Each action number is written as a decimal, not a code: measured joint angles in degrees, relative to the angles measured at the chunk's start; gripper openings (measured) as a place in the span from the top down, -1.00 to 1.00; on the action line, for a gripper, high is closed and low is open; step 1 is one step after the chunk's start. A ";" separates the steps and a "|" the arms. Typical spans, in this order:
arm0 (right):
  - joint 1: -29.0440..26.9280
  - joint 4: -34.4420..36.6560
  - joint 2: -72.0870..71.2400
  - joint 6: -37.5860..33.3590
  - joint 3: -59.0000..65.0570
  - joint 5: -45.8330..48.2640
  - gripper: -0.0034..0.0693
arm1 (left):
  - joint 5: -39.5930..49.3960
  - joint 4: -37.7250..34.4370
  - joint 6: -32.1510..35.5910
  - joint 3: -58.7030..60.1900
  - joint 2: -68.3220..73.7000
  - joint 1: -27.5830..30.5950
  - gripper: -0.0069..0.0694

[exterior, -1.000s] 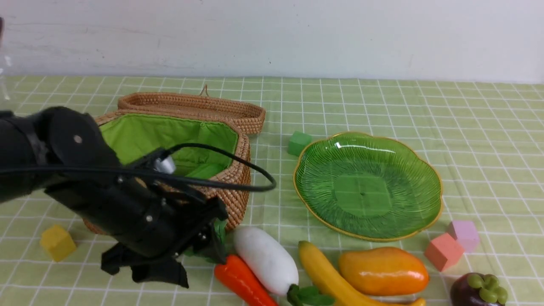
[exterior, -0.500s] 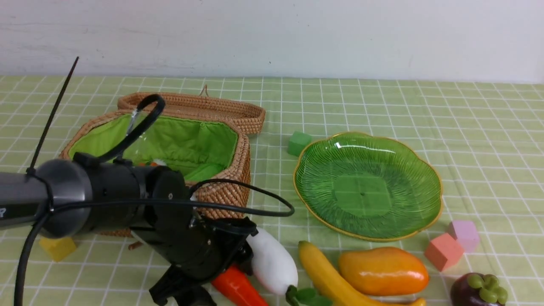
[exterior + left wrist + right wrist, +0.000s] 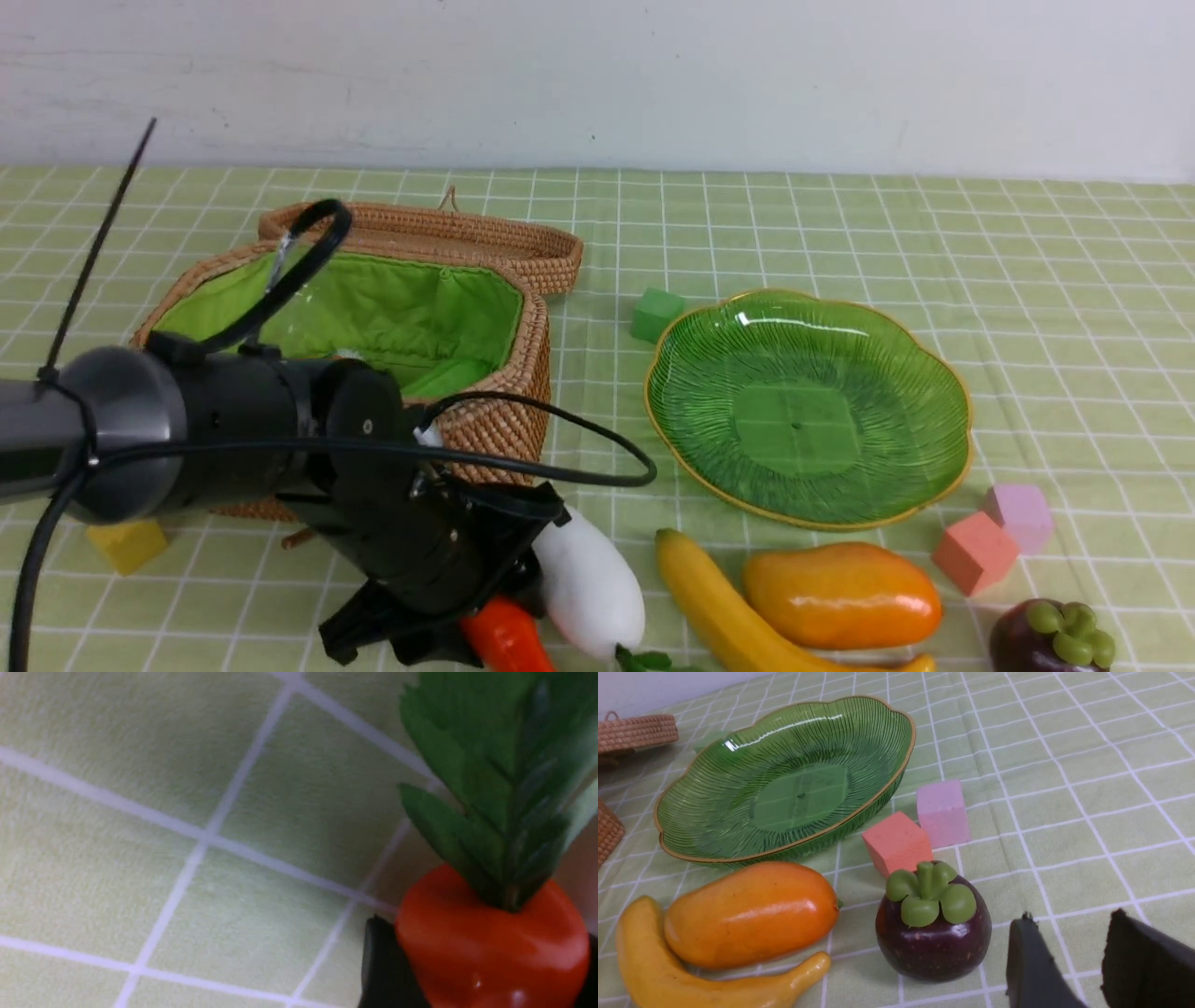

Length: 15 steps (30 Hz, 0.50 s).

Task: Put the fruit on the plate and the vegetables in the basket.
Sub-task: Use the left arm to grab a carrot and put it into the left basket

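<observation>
Our left jaws grip the carrot (image 3: 499, 639) just below its leaves, at the desk's near edge, touching the radish (image 3: 588, 583). Our right jaws stand narrowly apart by the mangosteen (image 3: 933, 938). We see the banana (image 3: 709, 597) and mango (image 3: 840, 595) before the plate (image 3: 803, 420), with the basket (image 3: 534, 355) to the left.

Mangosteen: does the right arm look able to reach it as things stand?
Probably yes: the right gripper hangs close beside the mangosteen, jaws parted, with only bare tablecloth between them.
</observation>
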 joint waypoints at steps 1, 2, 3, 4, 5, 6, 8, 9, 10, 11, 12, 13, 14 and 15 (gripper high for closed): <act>0.00 0.00 0.00 0.00 0.00 0.00 0.25 | 0.41 0.00 1.02 0.00 -0.82 -0.07 -0.19; 0.00 0.00 0.00 0.00 0.00 0.00 0.25 | 1.58 0.00 3.83 0.00 -2.99 -0.07 -0.19; 0.00 0.00 0.00 0.00 0.00 0.00 0.25 | 2.47 0.00 5.26 0.00 -4.07 -0.14 -0.19; 0.00 0.00 0.00 0.00 0.00 0.00 0.25 | 3.43 0.00 6.31 0.00 -4.79 -0.14 -0.19; 0.00 0.00 0.00 0.00 0.00 0.00 0.25 | 6.08 0.06 11.17 -0.09 -7.89 -0.14 -0.19; 0.00 0.00 0.00 0.00 0.00 0.00 0.25 | 8.19 0.30 14.68 -0.43 -9.90 -0.14 -0.19; 0.00 0.00 0.00 0.00 0.00 0.00 0.25 | 12.04 1.67 21.64 -1.64 -13.38 -0.14 -0.19; 0.00 0.00 0.00 0.00 0.00 0.00 0.25 | 13.53 3.38 25.69 -2.76 -15.14 -0.14 -0.19; 0.00 0.00 0.00 0.00 0.00 0.00 0.25 | 14.61 5.82 29.70 -4.18 -16.66 -0.14 -0.19; 0.00 0.00 0.00 0.00 0.00 0.00 0.25 | 15.11 9.09 33.42 -5.87 -17.87 -0.14 -0.19; 0.00 0.00 0.00 0.00 0.00 0.00 0.25 | 15.11 12.98 36.65 -7.71 -18.72 -0.14 -0.19; 0.00 0.00 0.00 0.00 0.00 0.00 0.25 | 15.04 16.46 38.35 -9.25 -19.16 -0.14 -0.19; 0.00 0.00 0.00 0.00 0.00 0.00 0.25 | 14.50 21.08 40.96 -11.07 -19.38 -0.14 -0.19; 0.00 0.00 0.00 0.00 0.00 0.00 0.25 | 13.94 24.95 43.31 -12.39 -19.36 -0.14 -0.19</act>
